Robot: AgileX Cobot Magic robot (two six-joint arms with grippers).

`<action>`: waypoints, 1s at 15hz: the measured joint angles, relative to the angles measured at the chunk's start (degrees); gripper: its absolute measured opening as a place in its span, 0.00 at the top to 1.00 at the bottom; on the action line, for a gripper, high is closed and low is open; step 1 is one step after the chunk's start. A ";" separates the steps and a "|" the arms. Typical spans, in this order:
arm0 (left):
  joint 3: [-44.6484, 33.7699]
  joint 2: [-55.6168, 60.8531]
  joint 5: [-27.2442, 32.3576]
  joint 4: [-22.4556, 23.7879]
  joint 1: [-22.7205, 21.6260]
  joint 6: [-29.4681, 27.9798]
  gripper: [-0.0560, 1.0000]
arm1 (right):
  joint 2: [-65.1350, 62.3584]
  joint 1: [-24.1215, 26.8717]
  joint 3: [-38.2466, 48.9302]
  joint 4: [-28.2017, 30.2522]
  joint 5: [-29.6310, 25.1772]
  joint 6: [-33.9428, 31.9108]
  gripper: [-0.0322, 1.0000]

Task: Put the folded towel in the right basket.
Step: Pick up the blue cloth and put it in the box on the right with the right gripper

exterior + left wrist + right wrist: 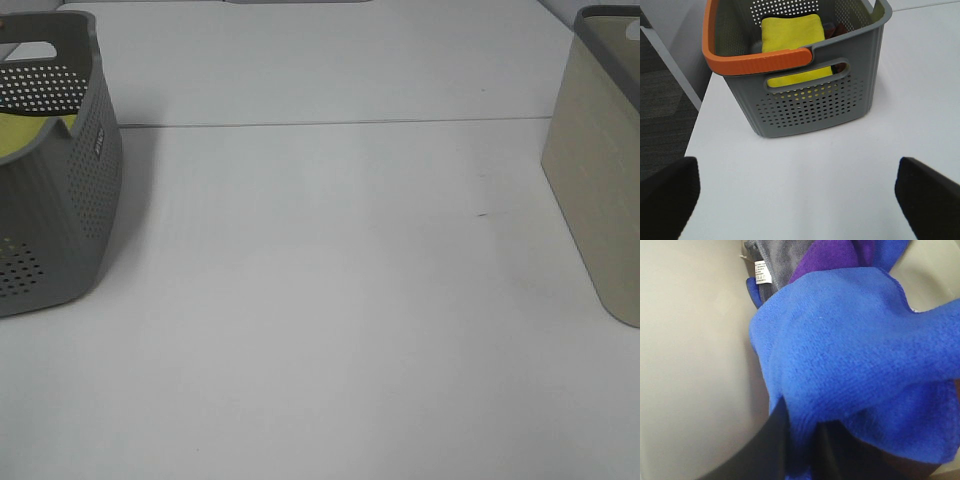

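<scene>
Right gripper (pixel 802 452) clamped on the blue towel (pixel 855 340), inside the right basket (pixel 690 365).
Beyond the towel lie a purple cloth (pixel 827 260) and a grey cloth (pixel 785 255). The left gripper (pixel 800 195) hangs over the table (pixel 805 165), jaws wide apart, facing the grey basket (pixel 810 105), which holds a yellow towel (pixel 790 30).

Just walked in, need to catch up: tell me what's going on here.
The right gripper is down inside the beige basket, its jaws apparently pinching a blue towel above other cloths. The left gripper hangs over the table with jaws open, facing the grey basket that holds a yellow towel. Neither arm shows in the high view.
</scene>
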State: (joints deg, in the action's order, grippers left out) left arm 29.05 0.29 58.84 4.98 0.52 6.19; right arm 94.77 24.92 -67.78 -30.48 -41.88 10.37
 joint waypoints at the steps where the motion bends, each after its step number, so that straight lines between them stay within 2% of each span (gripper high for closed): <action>1: 0.00 0.00 0.00 0.00 0.00 0.00 0.01 | 0.00 0.00 0.00 0.06 -0.11 0.06 0.85; 9: 0.00 0.00 0.00 0.00 0.00 0.00 0.01 | 0.00 0.00 0.00 0.57 -0.46 0.57 0.85; 12: 0.00 0.00 0.00 0.00 0.00 0.00 0.01 | 0.00 0.00 0.00 0.57 -0.97 0.57 0.82; 13: 0.00 0.00 0.00 0.00 0.00 0.00 0.01 | 0.00 0.00 0.00 0.57 -1.03 0.57 0.68; 15: 0.00 0.00 0.00 0.00 0.00 0.00 0.01 | 0.00 0.00 0.00 0.57 -1.03 0.52 0.47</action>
State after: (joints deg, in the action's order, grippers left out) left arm 29.05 0.29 58.84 4.98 0.52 6.19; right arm 94.77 24.92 -67.78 -29.91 -42.91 10.89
